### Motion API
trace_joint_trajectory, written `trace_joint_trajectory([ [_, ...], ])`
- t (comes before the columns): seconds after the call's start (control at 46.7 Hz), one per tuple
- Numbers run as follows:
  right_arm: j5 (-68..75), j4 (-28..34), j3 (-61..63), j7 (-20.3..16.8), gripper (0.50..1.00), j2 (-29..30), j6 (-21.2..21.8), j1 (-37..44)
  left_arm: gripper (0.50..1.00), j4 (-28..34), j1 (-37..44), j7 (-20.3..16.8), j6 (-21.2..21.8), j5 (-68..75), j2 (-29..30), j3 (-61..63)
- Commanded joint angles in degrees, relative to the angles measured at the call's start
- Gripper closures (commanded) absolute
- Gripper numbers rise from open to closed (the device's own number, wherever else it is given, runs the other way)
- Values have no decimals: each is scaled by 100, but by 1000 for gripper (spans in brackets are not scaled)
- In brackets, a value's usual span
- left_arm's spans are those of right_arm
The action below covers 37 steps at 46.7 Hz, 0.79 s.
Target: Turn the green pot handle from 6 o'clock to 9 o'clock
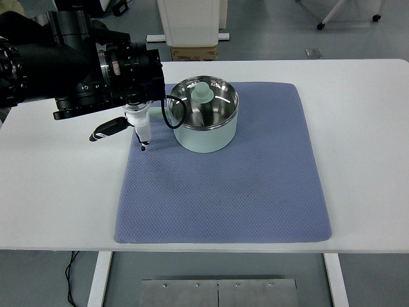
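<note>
Left hand (131, 121) sits at the pot's left side, its black arm (57, 67) coming in from the upper left edge of the top view. One dark finger sticks out to the left over the white table (57, 192), and a white finger with a dark tip points down toward the mat's left edge. The hand is open and is not clasping the handle. The green pot (204, 118) stands upright on the upper left part of the blue mat (230, 185), its shiny steel inside showing, with a green knob on the clear lid that covers it. Only a pale green stub of the handle (155, 114) peeks out at the pot's left, at the hand. A black cable loops against the pot's left rim.
</note>
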Motion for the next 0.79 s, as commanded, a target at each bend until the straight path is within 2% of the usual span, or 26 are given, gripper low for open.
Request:
trace_joint_trajectory([
  [0.0,0,0,0,-1,500,0,0,0,500,77,-1,56,0,-6,0,17],
  [0.171,0,0,0,-1,500,0,0,0,500,104,17,162,0,-14,0,26],
  [0.364,0,0,0,-1,500,0,0,0,500,-124,-1,48,0,-251,0,-9],
  [0.578,0,0,0,-1,500,0,0,0,500,-520,-115,-374,0,-366,44,-413],
  [0.77,0,0,0,-1,500,0,0,0,500,-573,-115,-649,0,-603,70,-949],
])
